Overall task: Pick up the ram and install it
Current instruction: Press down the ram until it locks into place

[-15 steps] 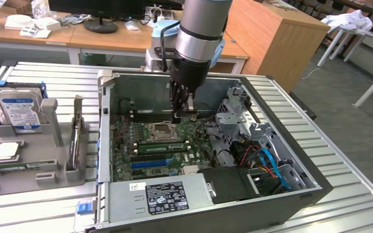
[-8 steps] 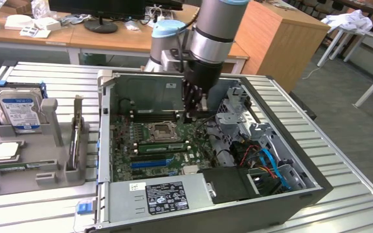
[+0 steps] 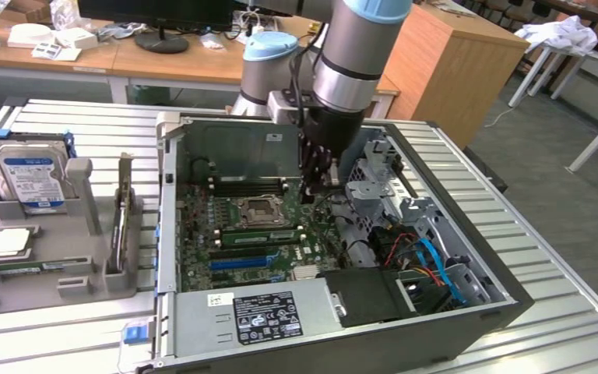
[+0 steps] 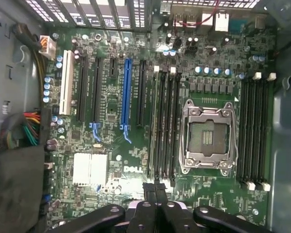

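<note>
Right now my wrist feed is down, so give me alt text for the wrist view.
The robot's black hand, fingers shut, hangs above the green motherboard inside the open grey computer case. Its fingertips sit at the end of a bank of long black memory slots, beside the empty silver processor socket. A long blue expansion slot lies further along.

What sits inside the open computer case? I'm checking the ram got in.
Inside the computer case: the motherboard with an empty CPU socket, a green ram stick in a slot, and the shut gripper. The arm hides the board behind it.

Slatted table [image 3: 548, 312] under computer case [image 3: 278, 331], grey holder [image 3: 40, 269]
</note>
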{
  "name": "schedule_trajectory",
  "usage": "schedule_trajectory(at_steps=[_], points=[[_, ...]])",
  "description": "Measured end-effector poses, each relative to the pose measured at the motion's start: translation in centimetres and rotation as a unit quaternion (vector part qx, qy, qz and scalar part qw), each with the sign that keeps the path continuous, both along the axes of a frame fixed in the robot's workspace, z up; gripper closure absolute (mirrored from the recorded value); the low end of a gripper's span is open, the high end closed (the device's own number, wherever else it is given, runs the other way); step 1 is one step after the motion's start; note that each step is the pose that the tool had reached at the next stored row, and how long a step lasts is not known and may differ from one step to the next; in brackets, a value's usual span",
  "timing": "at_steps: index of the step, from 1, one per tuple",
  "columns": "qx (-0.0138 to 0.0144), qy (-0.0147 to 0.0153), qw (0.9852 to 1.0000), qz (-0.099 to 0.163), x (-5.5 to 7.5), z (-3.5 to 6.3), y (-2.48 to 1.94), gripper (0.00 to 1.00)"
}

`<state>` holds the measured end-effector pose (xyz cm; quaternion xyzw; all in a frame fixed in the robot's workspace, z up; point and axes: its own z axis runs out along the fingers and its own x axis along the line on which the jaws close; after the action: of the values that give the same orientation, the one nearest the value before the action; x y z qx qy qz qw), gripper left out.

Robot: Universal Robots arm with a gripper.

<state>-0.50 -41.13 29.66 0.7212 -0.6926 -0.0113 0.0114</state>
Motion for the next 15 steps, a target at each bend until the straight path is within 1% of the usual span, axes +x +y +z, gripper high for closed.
schedule_trajectory(at_steps=[15], points=[[0.0, 0.0, 1.0, 0.0, 0.0, -2.73, 0.0, 0.9]])
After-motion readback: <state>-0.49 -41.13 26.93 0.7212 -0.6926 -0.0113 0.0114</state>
